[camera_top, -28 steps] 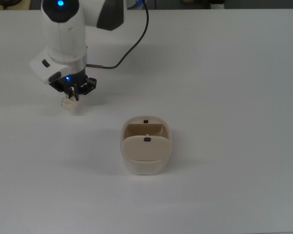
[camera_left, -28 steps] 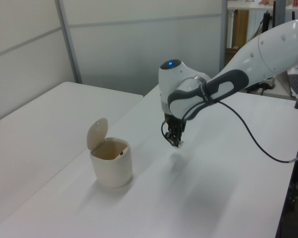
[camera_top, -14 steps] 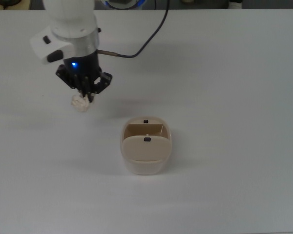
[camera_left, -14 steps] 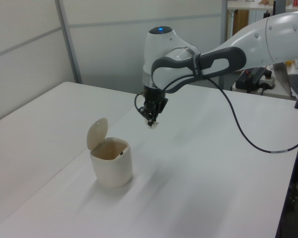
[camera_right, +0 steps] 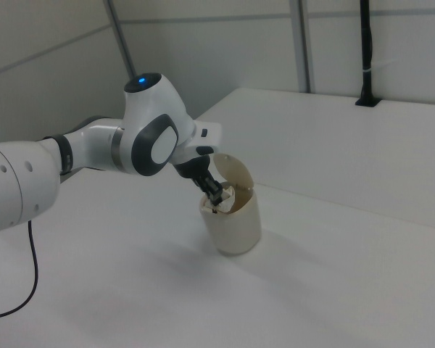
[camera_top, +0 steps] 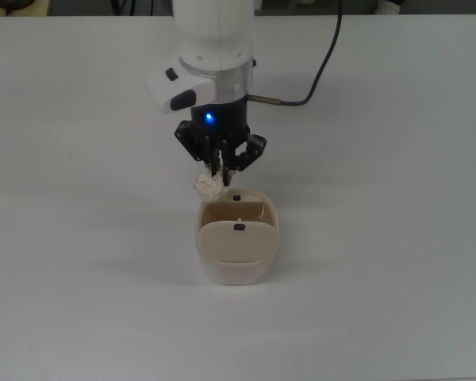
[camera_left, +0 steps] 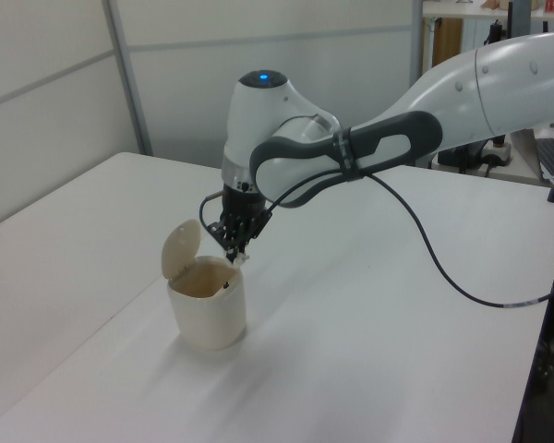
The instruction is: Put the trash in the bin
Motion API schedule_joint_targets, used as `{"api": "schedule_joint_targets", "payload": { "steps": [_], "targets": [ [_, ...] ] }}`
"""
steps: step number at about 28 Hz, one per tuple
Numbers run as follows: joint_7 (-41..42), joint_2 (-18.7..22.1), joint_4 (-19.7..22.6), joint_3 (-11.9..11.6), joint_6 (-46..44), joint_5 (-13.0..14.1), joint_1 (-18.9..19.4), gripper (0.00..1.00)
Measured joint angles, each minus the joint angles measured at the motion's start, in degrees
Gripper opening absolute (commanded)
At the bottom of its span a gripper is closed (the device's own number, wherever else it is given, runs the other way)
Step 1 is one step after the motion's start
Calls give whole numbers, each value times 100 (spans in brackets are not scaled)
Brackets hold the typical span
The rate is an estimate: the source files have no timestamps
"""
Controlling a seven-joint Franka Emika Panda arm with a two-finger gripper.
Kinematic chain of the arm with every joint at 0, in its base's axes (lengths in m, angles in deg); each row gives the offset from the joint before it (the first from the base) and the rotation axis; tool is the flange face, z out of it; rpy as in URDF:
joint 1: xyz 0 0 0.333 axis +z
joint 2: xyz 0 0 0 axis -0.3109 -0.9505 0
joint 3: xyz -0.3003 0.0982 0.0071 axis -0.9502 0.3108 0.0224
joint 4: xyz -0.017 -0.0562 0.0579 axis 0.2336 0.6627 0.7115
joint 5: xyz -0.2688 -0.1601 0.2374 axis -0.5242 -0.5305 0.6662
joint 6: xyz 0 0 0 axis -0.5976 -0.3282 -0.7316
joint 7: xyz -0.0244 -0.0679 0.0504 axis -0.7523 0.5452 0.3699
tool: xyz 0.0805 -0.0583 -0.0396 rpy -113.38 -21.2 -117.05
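- Trash (camera_top: 207, 186) is a lumpy off-white paper wad pinched in the end effector (camera_top: 221, 176), hanging in the air right at the bin's rim. In the top view it sits at about 11 o'clock from the bin's middle, just outside or on the edge; the right view makes it look more over the opening, so I can't say for sure it's fully above the hole.
- Bin (camera_top: 236, 266) is the small beige tub with its swing lid (camera_left: 180, 248) tipped up, so the mouth is open and ready. Two tiny dark knobs (camera_top: 239, 227) show on top.
- What changed: a second ago the wad was way off at roughly 10 o'clock from the bin, well apart from it. Half a second ago it was closer, and now it's right at the rim. So the carry looks basically done, and my guess is a small nudge toward the opening, then let go.
- Around it: just the bare white desk (camera_top: 397, 238) and the arm's black cable (camera_top: 321, 67) trailing off at 1 o'clock, well away from the bin.
- Nothing blocks the drop. The only risks I see are the raised lid being bumped or the wad catching the rim and bouncing out.
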Motion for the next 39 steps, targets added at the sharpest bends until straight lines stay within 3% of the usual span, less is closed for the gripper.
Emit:
{"api": "schedule_joint_targets", "payload": {
  "steps": [7,24,32,39],
  "targets": [
    [-470,-138,-45,0,21,-423,112,100],
    [-463,-134,-172,-2,4,-455,121,100],
    [391,134,-277,-1,-1437,-390,167,100],
    [1190,708,-340,-36,-2932,-242,161,100]
  ]
}}
